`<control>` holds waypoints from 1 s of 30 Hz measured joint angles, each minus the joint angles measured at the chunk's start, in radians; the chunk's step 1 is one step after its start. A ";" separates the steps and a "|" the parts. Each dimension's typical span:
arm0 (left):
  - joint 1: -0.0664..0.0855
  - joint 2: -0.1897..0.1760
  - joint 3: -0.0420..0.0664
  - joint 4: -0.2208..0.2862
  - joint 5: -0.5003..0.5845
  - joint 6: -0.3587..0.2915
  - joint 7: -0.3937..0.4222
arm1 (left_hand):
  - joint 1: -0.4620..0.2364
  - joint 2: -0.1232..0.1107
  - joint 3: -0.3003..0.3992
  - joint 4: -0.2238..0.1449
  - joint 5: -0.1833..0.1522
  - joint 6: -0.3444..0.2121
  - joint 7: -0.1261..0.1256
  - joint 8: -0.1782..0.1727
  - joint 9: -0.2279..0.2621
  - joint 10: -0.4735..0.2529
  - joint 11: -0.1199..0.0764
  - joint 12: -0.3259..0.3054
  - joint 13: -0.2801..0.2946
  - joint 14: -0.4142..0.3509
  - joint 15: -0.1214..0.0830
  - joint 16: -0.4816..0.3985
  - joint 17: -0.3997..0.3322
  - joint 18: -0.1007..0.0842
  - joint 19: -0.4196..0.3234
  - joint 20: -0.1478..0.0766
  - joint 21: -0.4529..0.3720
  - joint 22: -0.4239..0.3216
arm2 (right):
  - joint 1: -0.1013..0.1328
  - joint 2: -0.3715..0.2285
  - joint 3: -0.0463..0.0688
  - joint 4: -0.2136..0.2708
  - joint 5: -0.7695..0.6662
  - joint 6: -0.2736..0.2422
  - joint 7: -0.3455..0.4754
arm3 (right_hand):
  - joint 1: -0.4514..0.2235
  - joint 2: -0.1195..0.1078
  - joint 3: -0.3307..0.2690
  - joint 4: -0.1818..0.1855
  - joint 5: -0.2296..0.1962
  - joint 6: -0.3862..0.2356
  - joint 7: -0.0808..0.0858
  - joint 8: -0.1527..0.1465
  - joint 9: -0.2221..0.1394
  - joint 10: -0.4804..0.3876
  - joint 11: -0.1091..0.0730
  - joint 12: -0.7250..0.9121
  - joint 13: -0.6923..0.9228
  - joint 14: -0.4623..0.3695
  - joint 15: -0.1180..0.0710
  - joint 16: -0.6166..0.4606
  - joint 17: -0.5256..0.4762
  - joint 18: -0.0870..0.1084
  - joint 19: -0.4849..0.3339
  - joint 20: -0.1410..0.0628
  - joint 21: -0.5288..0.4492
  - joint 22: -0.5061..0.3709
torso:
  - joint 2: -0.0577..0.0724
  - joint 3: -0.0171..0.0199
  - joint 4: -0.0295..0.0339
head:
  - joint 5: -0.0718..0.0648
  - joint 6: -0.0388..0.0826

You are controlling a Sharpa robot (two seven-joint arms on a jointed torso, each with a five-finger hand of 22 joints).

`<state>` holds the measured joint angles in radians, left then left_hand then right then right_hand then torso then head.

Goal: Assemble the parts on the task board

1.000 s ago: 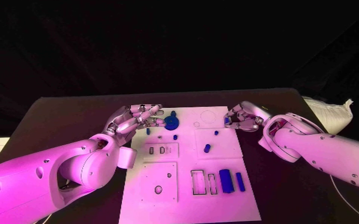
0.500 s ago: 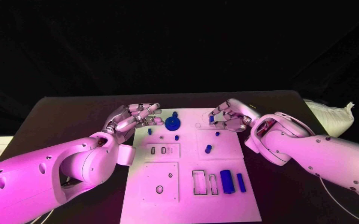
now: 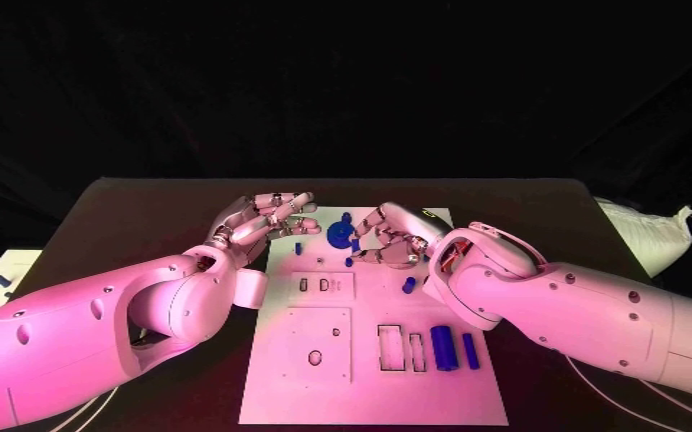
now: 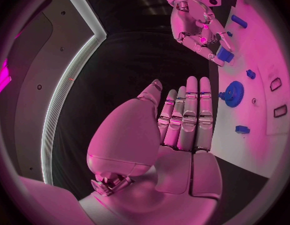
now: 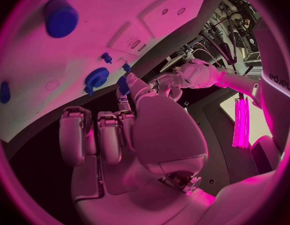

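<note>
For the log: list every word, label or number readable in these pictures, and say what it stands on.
"ed/L": partial dark letters, cut off at the rim of the right wrist view, on the robot's own body.
No readable text on the task board, the blue parts, the left hand or the right hand.

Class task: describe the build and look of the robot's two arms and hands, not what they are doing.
Both arms are smooth, rounded white shells with small dark screw holes; the left arm and right arm look alike. Each ends in a white, segmented, many-fingered hand with silver joints: left hand, right hand. Thin pale cables trail beneath each arm near the picture's bottom corners.
</note>
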<state>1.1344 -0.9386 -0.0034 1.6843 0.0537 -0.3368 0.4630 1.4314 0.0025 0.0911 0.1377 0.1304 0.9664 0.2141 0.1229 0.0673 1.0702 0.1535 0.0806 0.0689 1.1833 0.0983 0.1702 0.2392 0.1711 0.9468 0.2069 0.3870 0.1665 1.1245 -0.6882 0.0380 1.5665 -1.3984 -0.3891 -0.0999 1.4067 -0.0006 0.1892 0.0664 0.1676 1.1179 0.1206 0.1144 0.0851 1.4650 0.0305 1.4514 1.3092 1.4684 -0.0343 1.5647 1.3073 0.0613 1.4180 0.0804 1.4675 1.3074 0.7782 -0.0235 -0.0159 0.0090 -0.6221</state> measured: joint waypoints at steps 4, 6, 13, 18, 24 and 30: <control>0.000 0.004 0.000 -0.007 0.004 0.002 0.000 | 0.000 0.000 0.000 0.000 0.000 0.000 0.000 -0.001 0.000 0.000 0.000 0.000 0.000 0.000 0.000 0.000 0.000 0.000 0.000 0.000 0.000 0.000 | -0.022 0.043 -0.006 -0.022 -0.036 0.018 -0.033 | -0.001 0.001 0.003 0.003 0.010 -0.001 -0.001 -0.004 0.000 0.000 0.000 0.000 0.000 0.000 0.000 0.000 0.001 0.000 -0.004 -0.004 0.000 0.000 | -0.003 -0.0038 0.0030 | 0.010 -0.005; 0.000 0.006 0.000 -0.011 0.005 0.003 -0.001 | 0.000 0.000 0.000 0.000 0.000 0.000 0.000 -0.004 0.000 0.004 0.004 0.000 0.000 0.000 0.000 0.000 0.001 0.000 0.000 0.000 0.000 0.000 | -0.033 0.061 -0.007 -0.029 -0.057 0.027 -0.048 | -0.001 0.001 0.004 0.004 0.010 -0.002 -0.002 -0.007 0.000 0.000 0.000 0.000 0.000 0.000 0.000 0.000 0.001 0.000 -0.004 -0.004 0.000 0.000 | -0.005 -0.0051 0.0040 | 0.015 -0.007; 0.000 0.011 0.000 -0.020 0.008 0.005 -0.002 | 0.000 0.000 0.000 0.000 0.000 0.000 0.000 -0.004 0.000 0.004 0.004 0.000 0.000 0.000 0.000 0.000 0.001 0.000 0.000 0.000 0.000 0.000 | -0.059 0.098 -0.011 -0.039 -0.112 0.048 -0.086 | -0.005 -0.002 0.004 0.004 0.028 -0.002 -0.002 -0.012 0.000 0.000 0.000 -0.006 0.000 0.000 0.000 0.000 0.001 0.000 -0.004 -0.004 0.000 0.000 | -0.006 -0.0062 0.0053 | 0.017 -0.011; 0.000 0.011 0.000 -0.022 0.009 0.006 -0.003 | 0.000 0.000 0.000 0.000 0.000 0.000 0.000 -0.004 0.000 0.004 0.004 0.000 0.000 0.000 0.000 0.000 0.001 0.000 0.000 0.000 0.000 0.000 | -0.065 0.107 -0.012 -0.042 -0.134 0.055 -0.102 | -0.008 -0.006 0.004 0.004 0.030 -0.003 -0.003 -0.013 0.001 0.000 0.000 -0.008 -0.001 0.000 0.000 0.000 0.001 0.000 -0.004 -0.004 0.000 0.000 | -0.006 -0.0058 0.0063 | 0.012 -0.013; 0.000 0.010 0.000 -0.023 0.010 0.007 -0.004 | 0.000 0.000 0.000 0.000 0.000 0.000 0.000 -0.004 0.000 0.004 0.004 0.000 0.000 0.000 0.000 0.000 0.001 0.000 0.000 0.000 0.000 0.000 | -0.065 0.112 -0.012 -0.041 -0.150 0.056 -0.109 | -0.008 -0.006 0.004 0.004 0.030 -0.004 -0.004 -0.018 0.007 0.000 0.000 -0.008 -0.001 0.000 0.000 0.000 0.001 0.000 -0.004 -0.004 0.000 0.000 | -0.005 -0.0044 0.0064 | 0.014 -0.015; 0.000 0.010 0.000 -0.024 0.010 0.007 -0.004 | 0.000 0.000 0.000 0.000 0.000 0.000 0.000 -0.004 0.000 0.004 0.004 0.000 0.000 0.000 0.000 0.000 0.001 0.000 0.000 0.000 0.000 0.000 | -0.065 0.112 -0.013 -0.038 -0.160 0.060 -0.112 | -0.014 -0.011 0.006 0.003 0.036 -0.005 -0.005 -0.017 0.007 0.000 0.000 -0.008 -0.001 0.000 0.000 0.000 0.001 0.000 -0.004 -0.003 0.000 0.001 | -0.005 -0.0040 0.0070 | 0.018 -0.019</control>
<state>1.1345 -0.9282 -0.0034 1.6605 0.0639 -0.3294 0.4587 1.4314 0.0025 0.0911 0.1377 0.1304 0.9664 0.2142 0.1190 0.0673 1.0739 0.1572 0.0806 0.0689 1.1833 0.0983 0.1702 0.2398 0.1710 0.9468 0.2069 0.3870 0.1667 1.0592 -0.5761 0.0250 1.5290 -1.5584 -0.3290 -0.2118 1.3931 -0.0119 0.1950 0.0692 0.2034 1.1129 0.1156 0.0970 0.0917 1.4650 0.0306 1.4433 1.3081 1.4683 -0.0342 1.5646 1.3078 0.0613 1.4144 0.0769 1.4675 1.3081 0.7733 -0.0275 -0.0089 0.0267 -0.6413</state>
